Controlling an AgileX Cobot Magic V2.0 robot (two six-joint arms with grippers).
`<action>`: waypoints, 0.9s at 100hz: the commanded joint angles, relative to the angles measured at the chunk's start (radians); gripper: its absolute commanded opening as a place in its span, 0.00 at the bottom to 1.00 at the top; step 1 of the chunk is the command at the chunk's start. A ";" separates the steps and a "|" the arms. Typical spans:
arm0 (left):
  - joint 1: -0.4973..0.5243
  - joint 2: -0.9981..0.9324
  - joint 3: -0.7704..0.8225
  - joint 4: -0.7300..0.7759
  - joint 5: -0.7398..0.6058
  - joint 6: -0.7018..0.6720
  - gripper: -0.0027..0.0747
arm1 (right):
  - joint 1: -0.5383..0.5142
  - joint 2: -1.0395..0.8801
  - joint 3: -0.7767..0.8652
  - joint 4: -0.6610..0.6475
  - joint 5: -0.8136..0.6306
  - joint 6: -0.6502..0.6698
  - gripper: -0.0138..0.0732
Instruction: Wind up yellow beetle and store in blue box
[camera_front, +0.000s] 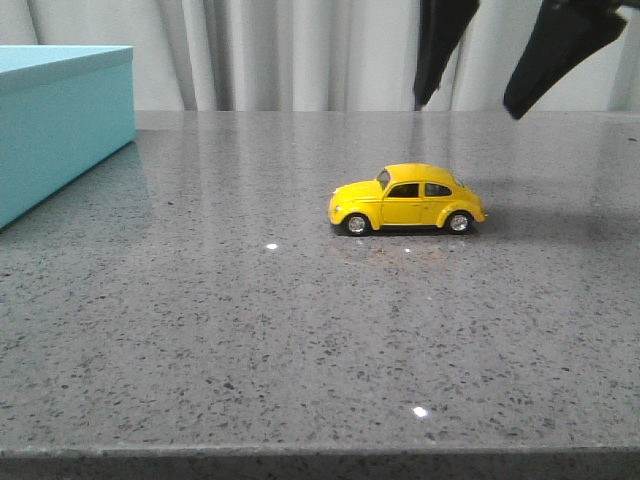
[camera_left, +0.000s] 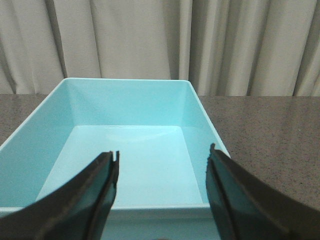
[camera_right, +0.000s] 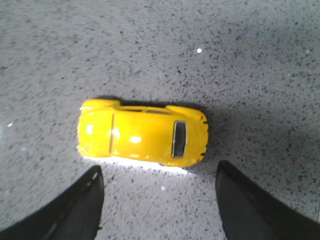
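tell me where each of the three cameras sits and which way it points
Front view: low at the table's near edge, facing forward at the yellow beetle and blue box; right pincer hangs open above the car.
Left wrist view: on the left arm, looking into the empty box; left pincer open.
Right wrist view: on the right arm, looking straight down on the beetle, fingers apart.
Shared: front and right wrist both show the beetle.

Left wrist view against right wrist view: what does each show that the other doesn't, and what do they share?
Only the left wrist view shows the blue box, open with nothing inside, the left gripper open over it, and curtains behind. Only the right wrist view shows the yellow beetle from above, on its wheels, with the open right gripper above it, not touching. Both show the grey speckled table.
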 joint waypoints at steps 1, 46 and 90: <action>-0.008 0.012 -0.034 -0.012 -0.081 -0.001 0.53 | 0.023 0.004 -0.060 -0.078 -0.004 0.068 0.72; -0.008 0.012 -0.034 -0.012 -0.081 -0.001 0.53 | 0.079 0.129 -0.142 -0.090 0.029 0.142 0.72; -0.008 0.012 -0.034 -0.012 -0.081 -0.001 0.53 | 0.079 0.184 -0.142 -0.101 0.055 0.166 0.72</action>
